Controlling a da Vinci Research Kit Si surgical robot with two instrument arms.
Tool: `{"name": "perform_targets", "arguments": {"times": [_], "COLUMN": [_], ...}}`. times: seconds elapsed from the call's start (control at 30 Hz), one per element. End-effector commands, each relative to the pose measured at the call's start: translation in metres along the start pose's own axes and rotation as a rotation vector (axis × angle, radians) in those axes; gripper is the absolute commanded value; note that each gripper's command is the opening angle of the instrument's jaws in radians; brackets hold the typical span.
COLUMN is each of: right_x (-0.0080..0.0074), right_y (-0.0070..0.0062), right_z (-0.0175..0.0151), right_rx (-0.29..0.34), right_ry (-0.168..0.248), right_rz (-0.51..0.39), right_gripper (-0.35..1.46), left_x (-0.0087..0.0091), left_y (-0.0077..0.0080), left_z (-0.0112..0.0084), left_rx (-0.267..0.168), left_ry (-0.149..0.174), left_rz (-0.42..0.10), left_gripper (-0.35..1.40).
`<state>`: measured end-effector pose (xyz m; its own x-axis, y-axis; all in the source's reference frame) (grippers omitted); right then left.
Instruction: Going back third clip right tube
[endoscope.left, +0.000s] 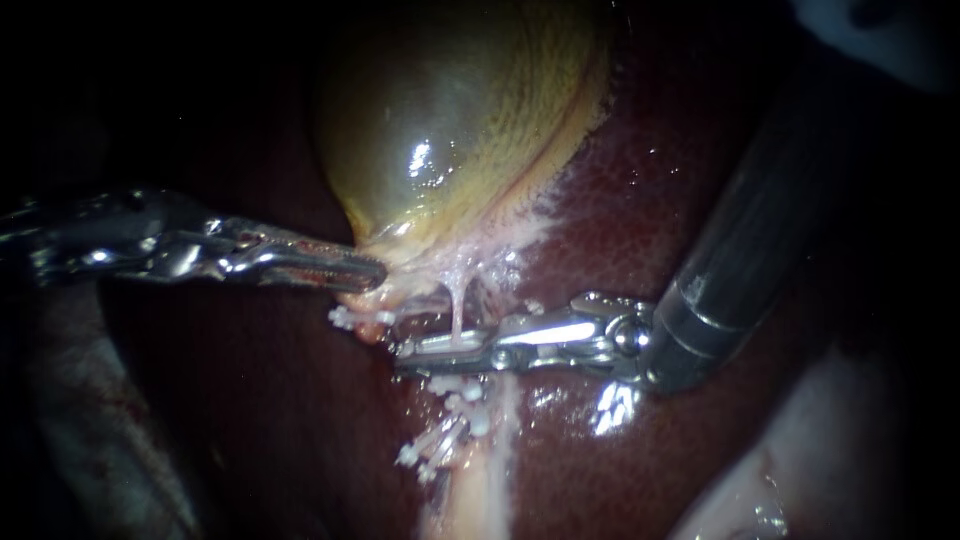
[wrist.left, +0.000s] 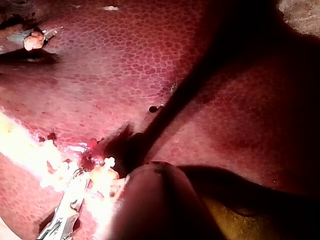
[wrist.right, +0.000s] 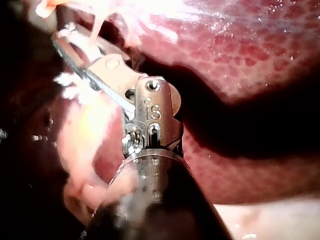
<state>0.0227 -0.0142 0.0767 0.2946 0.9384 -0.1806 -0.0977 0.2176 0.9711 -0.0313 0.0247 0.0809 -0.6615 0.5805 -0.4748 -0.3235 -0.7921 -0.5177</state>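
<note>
The yellow-green gallbladder (endoscope.left: 440, 130) lies on the dark red liver (endoscope.left: 650, 210). My left instrument (endoscope.left: 372, 272) comes in from the left and is shut on the pale tissue at the gallbladder's neck. From that neck a thin pale tube (endoscope.left: 458, 308) runs down into the jaws of my right instrument (endoscope.left: 408, 348), which stand slightly open around it. The right wrist view shows the same jaws (wrist.right: 67, 32) with the pale strand (wrist.right: 95, 27) passing between them. White clips (endoscope.left: 440, 445) sit on the wider pale tube below, and another white clip (endoscope.left: 345, 318) lies under the left jaws.
The right instrument's thick dark shaft (endoscope.left: 760, 220) crosses the liver from the upper right. Pale tissue (endoscope.left: 800, 440) lies at the lower right. In the left wrist view, liver (wrist.left: 125, 65) fills the scene, with the right instrument's metal jaws (wrist.left: 65, 215) beside bright pale tissue.
</note>
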Motion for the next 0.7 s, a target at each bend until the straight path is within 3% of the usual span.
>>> {"name": "perform_targets", "arguments": {"times": [0.03, 0.57, 0.7], "right_x": [0.0000, 0.0000, 0.0000], "right_y": [0.0000, 0.0000, 0.0000], "right_z": [0.0000, -0.0001, -0.0001], "right_rx": [0.000, 0.000, 0.001], "right_ry": [0.000, 0.000, 0.000], "right_rz": [0.000, 0.000, 0.006], "right_gripper": [-0.35, -0.35, -0.12], "left_x": [0.0000, 0.0000, 0.0000], "left_y": [0.0000, 0.0001, 0.0001], "left_z": [0.0000, -0.0001, -0.0001], "left_rx": [0.000, 0.001, 0.001], "left_ry": [0.000, 0.000, 0.000], "left_rz": [0.000, -0.001, -0.001], "left_gripper": [-0.35, -0.35, -0.35]}}
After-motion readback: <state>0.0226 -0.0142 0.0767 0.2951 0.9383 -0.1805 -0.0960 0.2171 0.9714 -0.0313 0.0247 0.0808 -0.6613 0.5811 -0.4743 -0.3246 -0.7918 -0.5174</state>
